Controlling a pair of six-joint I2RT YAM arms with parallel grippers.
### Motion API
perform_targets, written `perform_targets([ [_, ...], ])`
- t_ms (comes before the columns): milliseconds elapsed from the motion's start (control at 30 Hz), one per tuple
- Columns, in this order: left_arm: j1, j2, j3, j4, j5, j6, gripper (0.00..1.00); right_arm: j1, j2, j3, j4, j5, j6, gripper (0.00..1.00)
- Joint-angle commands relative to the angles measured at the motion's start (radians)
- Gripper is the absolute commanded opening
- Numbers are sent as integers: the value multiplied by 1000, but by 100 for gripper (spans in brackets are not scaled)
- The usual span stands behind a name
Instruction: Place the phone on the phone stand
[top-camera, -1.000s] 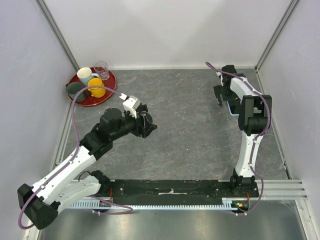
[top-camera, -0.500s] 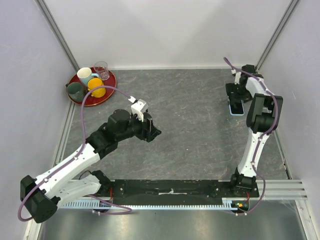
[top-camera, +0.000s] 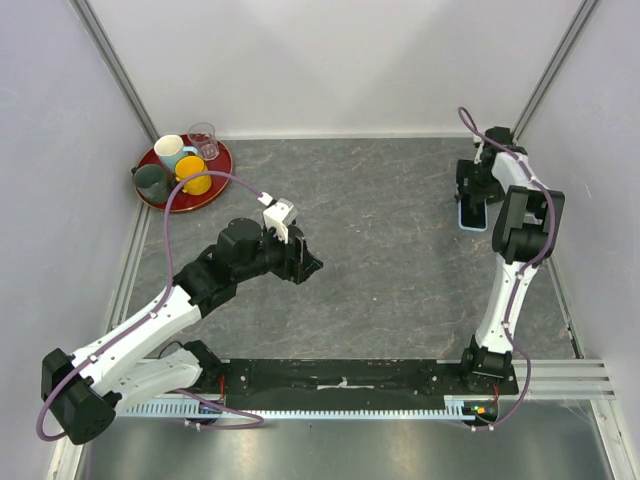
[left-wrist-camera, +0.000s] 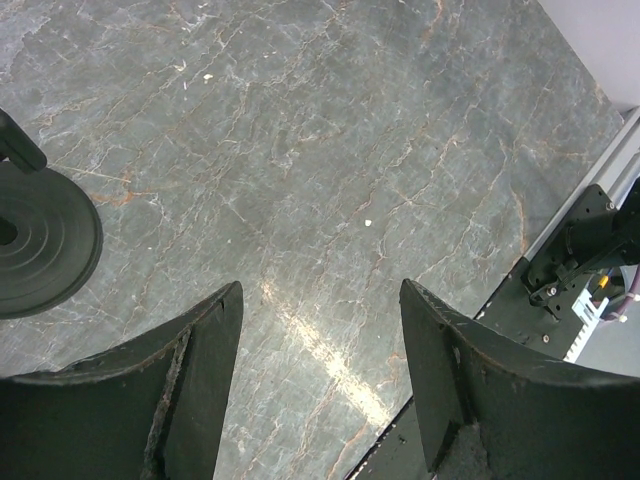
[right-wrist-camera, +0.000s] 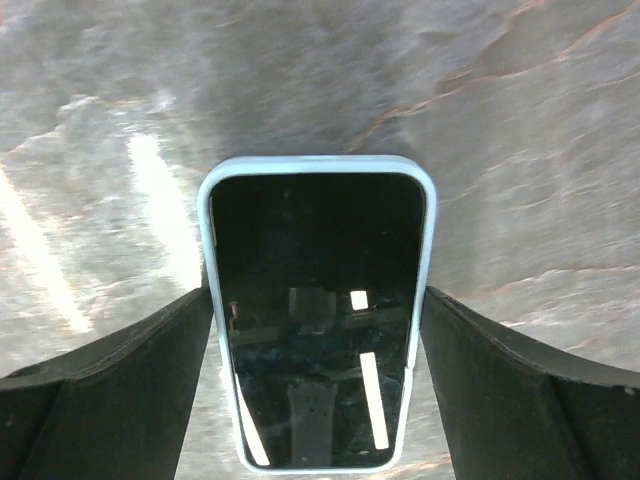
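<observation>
The phone (right-wrist-camera: 315, 310), black screen and light blue case edge, lies flat on the grey table; in the top view it (top-camera: 471, 216) is at the far right. My right gripper (right-wrist-camera: 318, 300) is open and straddles it, one finger close against each long side. The phone stand (left-wrist-camera: 40, 240), a black round disc base with an upright stub, shows at the left edge of the left wrist view. My left gripper (left-wrist-camera: 320, 290) is open and empty, just right of the stand; in the top view it (top-camera: 303, 262) is left of centre, and the stand cannot be made out there.
A red tray (top-camera: 163, 194) with several cups and a glass sits at the far left. The enclosure's right wall (top-camera: 590, 200) is close to the right arm. The black base rail (top-camera: 340, 375) runs along the near edge.
The right arm has swung right and is still moving, with its gripper over the phone. The left arm moved only slightly, then held still in the last half second.
</observation>
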Motion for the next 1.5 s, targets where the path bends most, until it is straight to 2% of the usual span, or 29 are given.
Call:
perform_targets([
  [0, -6, -7, 32, 19, -15, 33, 70, 113, 65, -114, -94, 94, 210, 90],
  [100, -6, -22, 26, 23, -17, 33, 70, 134, 65, -146, -103, 82, 290, 77],
  [133, -6, -33, 23, 25, -17, 33, 70, 145, 62, -150, -103, 65, 296, 67],
  [200, -6, -42, 20, 26, -23, 34, 70, 162, 42, -163, -103, 19, 299, 56],
  [233, -4, -45, 20, 26, -27, 39, 70, 188, 35, -167, -105, 17, 296, 45],
  [300, -6, -48, 23, 28, -35, 40, 70, 229, 1, -195, -105, 41, 295, 35],
  [333, -6, -47, 23, 28, -35, 40, 70, 268, -10, -209, -99, 52, 292, 23],
  [367, -6, -50, 25, 30, -33, 40, 70, 286, -33, -226, -93, 61, 293, 17],
  [400, -6, -51, 23, 30, -33, 40, 70, 306, -50, -280, -70, 77, 292, 3],
  [433, -4, -56, 23, 31, -32, 37, 70, 347, -72, -314, -48, 86, 296, 0],
  [500, -6, -56, 22, 36, -24, 37, 70, 400, -180, -461, 71, 92, 336, 0],
  [600, -6, -48, 23, 36, -6, 37, 70, 464, -293, -572, 177, 62, 404, 0],
  [733, -6, -39, 25, 51, 22, 31, 69, 501, -359, -592, 251, 49, 453, 0],
  [867, -6, -37, 28, 54, 31, 28, 69, 552, -473, -640, 408, -56, 485, 0],
  [967, -6, -37, 29, 56, 34, 27, 69, 562, -553, -727, 594, -133, 548, 0],
  [1000, -6, -36, 31, 59, 42, 27, 69, 562, -574, -782, 702, -159, 580, 0],
  [1233, -6, 1, 54, 73, 169, 13, 69, 562, -752, -1017, 1169, -319, 689, 0],
  [1300, -6, 13, 75, 57, 189, 1, 69, 562, -784, -1081, 1322, -401, 700, 0],
  [1367, -4, 12, 97, 46, 209, -10, 69, 567, -836, -1117, 1383, -445, 660, 0],
  [1433, -4, 7, 132, 27, 230, -35, 69, 587, -901, -1126, 1369, -457, 588, 0],
  [1467, -6, 7, 164, 16, 235, -45, 69, 595, -921, -1119, 1334, -451, 465, 0],
])
